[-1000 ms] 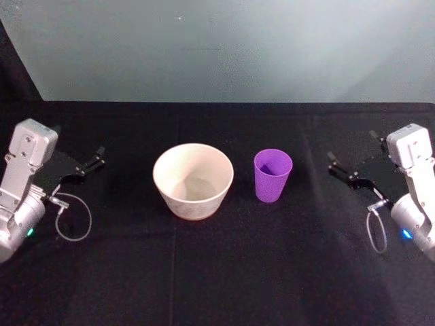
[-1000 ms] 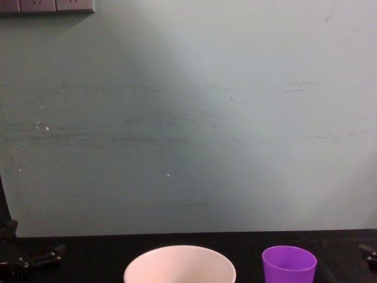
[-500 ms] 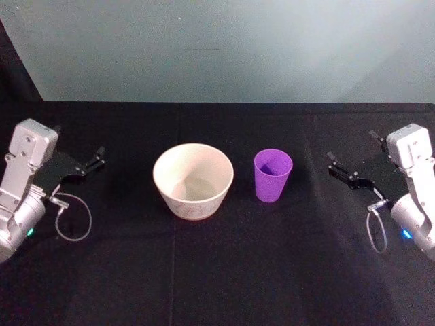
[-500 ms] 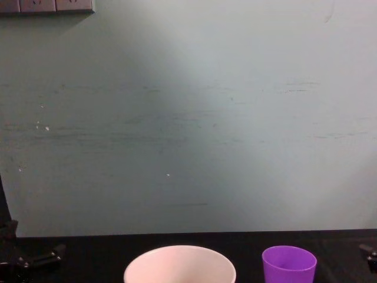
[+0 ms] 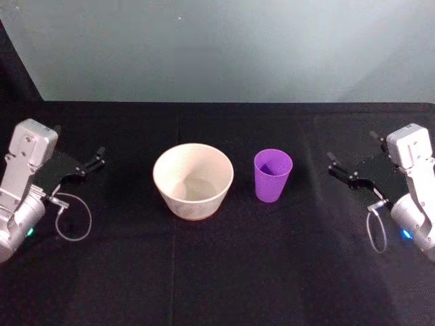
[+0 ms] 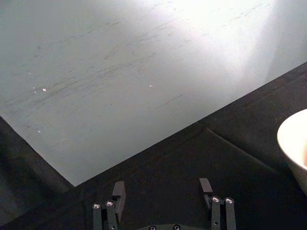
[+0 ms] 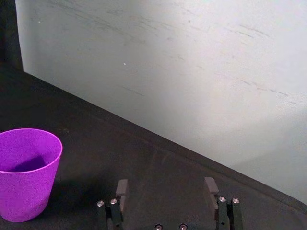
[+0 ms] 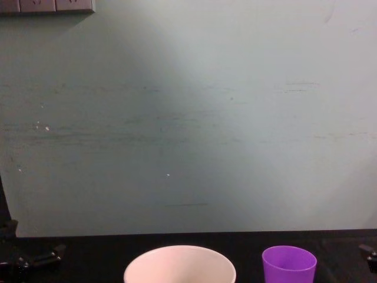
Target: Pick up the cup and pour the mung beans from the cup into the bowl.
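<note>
Fingers of the left gripper (image 6: 162,188) and right gripper (image 7: 166,186) stand apart, empty, at the desk's (image 5: 217,272) 2 sides. The cup (image 5: 273,175) stands upright just right of the bowl (image 5: 197,198); its contents are too shadowed to tell.

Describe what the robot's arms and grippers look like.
The left arm and right arm have boxy silver-grey housings, a thin looped cable and a small light. The left gripper and right gripper are black, with silver screws on slim jaws.
</note>
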